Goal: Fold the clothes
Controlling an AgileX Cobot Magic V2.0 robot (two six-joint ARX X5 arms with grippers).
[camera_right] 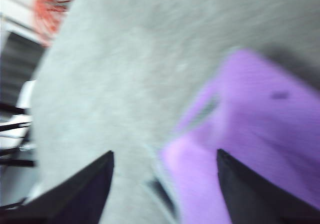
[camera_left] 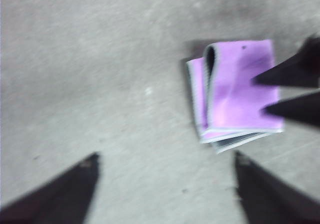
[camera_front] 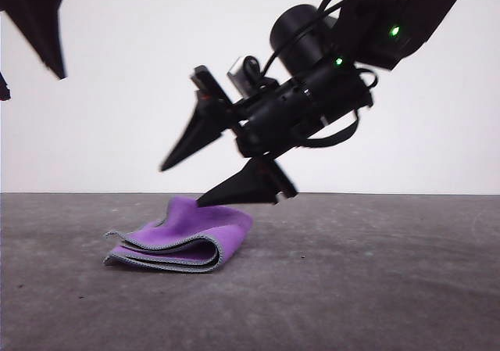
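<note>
The clothes are one purple cloth [camera_front: 187, 230] with a grey stitched hem, lying folded in layers on the grey table [camera_front: 359, 273]. My right gripper [camera_front: 181, 187] hangs open just above the cloth's far edge, angled down to the left, with nothing between its fingers. The left wrist view shows the folded cloth [camera_left: 235, 89] with the right gripper [camera_left: 260, 94] over it. In the blurred right wrist view, the cloth [camera_right: 260, 129] lies beneath and beside the open right gripper [camera_right: 165, 153]. My left gripper [camera_front: 31, 85] is raised high at the far left, open and empty [camera_left: 166, 155].
A plain white wall [camera_front: 117, 116] rises behind the table's far edge. Orange cables [camera_right: 50, 4] and some white and black gear [camera_right: 15, 129] sit beyond the table edge in the right wrist view.
</note>
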